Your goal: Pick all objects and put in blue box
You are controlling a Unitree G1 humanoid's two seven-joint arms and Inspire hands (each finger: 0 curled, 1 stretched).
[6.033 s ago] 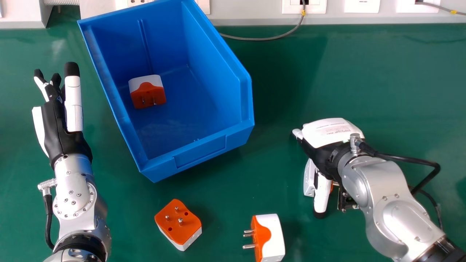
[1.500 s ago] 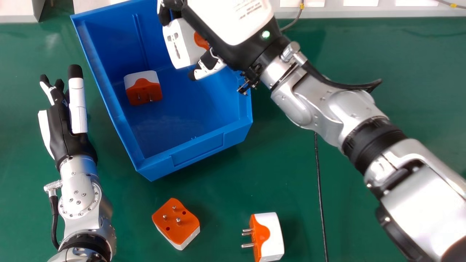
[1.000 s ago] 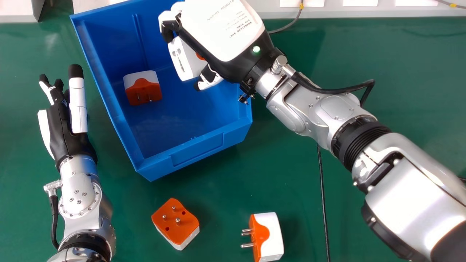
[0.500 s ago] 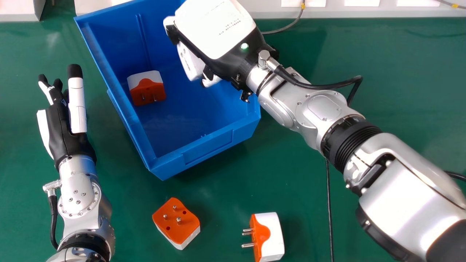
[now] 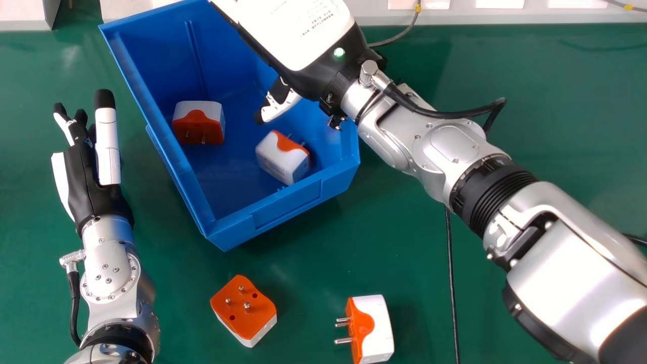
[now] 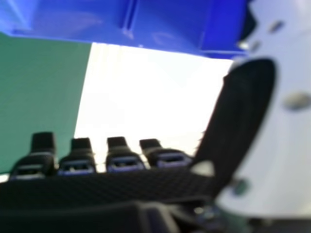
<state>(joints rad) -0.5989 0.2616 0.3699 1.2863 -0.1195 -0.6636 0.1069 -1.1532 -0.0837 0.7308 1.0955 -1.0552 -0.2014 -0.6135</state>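
1. Change, head view: a white and orange adapter (image 5: 283,157), held under the right hand (image 5: 298,38) half a second earlier, has been released and now lies in the blue box (image 5: 285,202). The right thumb has been moved outward from beneath the palm.
2. Head view, right hand: it is held over the far right part of the box, opened wide, with the thumb set well apart from the palm.
3. Head view, box contents: the released adapter is found on the robot's side of the right hand, near the box's front wall. A second adapter (image 5: 198,123) is noted in the box to the left of the right thumb, prongs toward the robot.
4. Head view, table (image 5: 404,242): an adapter with prongs upward (image 5: 244,311) and an adapter on its side (image 5: 371,328), prongs pointing left, are located outside the box, well apart from the right hand and nearer the robot.
5. Head view, left hand (image 5: 93,177): it is positioned left of the box, fingers extended.
6. Right hand view: the fingers (image 6: 121,160) are seen extended and the thumb (image 6: 243,107) spread away from them. The box's blue wall is seen beyond the fingertips, with green table surface beside it.
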